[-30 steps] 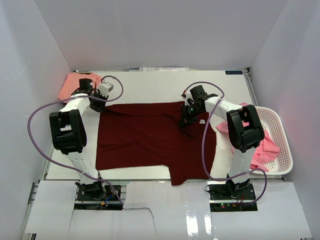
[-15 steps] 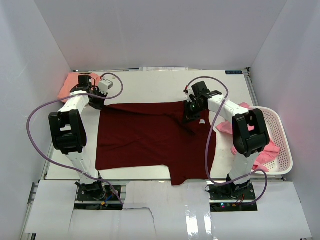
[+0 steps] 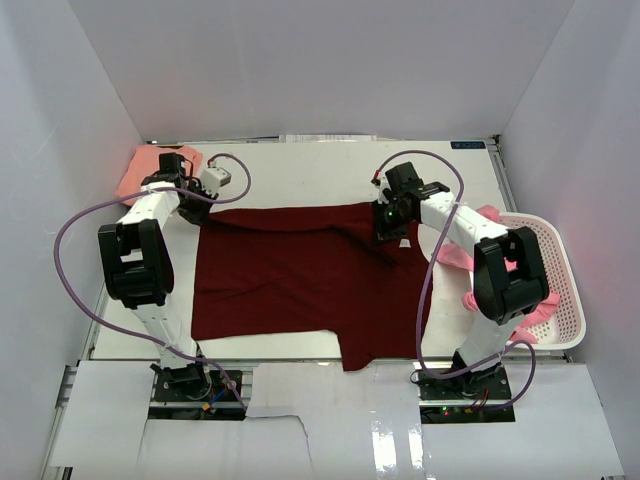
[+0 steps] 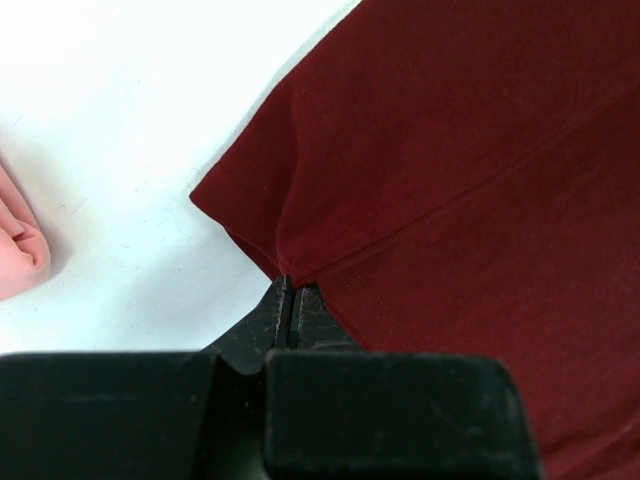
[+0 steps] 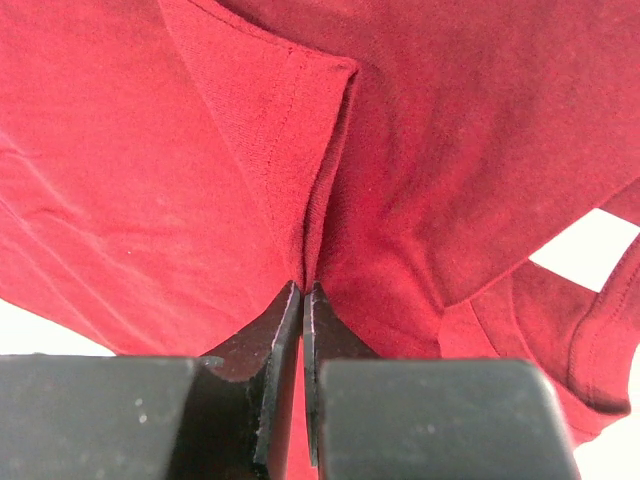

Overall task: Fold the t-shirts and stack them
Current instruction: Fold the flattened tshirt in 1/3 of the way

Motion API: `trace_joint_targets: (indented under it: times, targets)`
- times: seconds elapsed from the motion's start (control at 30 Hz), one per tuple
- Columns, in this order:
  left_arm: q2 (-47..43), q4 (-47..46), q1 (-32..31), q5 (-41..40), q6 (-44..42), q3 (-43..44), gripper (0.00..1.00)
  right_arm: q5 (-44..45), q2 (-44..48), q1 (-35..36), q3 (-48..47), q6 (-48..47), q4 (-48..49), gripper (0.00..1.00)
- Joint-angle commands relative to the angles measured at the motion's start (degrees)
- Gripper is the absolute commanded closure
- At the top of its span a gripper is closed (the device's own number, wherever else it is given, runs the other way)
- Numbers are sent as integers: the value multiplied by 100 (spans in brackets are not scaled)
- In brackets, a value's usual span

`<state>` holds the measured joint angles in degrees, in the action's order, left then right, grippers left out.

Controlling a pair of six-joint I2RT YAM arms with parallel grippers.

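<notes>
- Salmon-pink t-shirt (image 3: pixel 150 168) is folded flat in the far left corner of the white surface (image 3: pixel 300 165), apart from the rest of the laundry. The left wrist cam only catches a sliver of it at the frame edge.
- Just right of that is the left hand (image 3: pixel 193 207), fingers pressed fully together on the far left corner of the maroon t-shirt (image 3: pixel 285 275). In its wrist view the hemmed corner runs straight into the closed tips, and a small ridge of cloth rises out of the pinch.
- The maroon t-shirt itself lies spread mostly flat across the middle of the surface, between the two arms. One piece sticks out toward the near edge on the right side.
- The right hand (image 3: pixel 386 230) is over the far right part of that same shirt, clamped tight on a pinched-up fold of maroon fabric. Its wrist cam shows the doubled edge of the fold going right in between the tips, with a bit of white surface peeking out on the right.
- Brighter pink t-shirts (image 3: pixel 535 300) are heaped in the white mesh basket (image 3: pixel 572 300) at the right edge of the surface. Some of the pink spills over the basket's left rim, next to the right arm.
</notes>
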<state>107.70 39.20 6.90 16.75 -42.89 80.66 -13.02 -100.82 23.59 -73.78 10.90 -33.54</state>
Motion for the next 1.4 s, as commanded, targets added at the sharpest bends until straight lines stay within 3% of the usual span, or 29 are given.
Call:
trace_joint_targets:
  times: [0.0, 0.67, 1.37]
  targets:
    - [-328, -35, -48, -40, -158, -51, 100, 185, 308, 31, 39, -114, -118, 92]
    - [-759, -167, -162, -137, -342, -262, 100, 335, 879, 40, 39, -167, -452, 92]
    - [-926, -334, -224, -304, -290, -745, 100, 97, 880, 128, 566, -123, -496, 92]
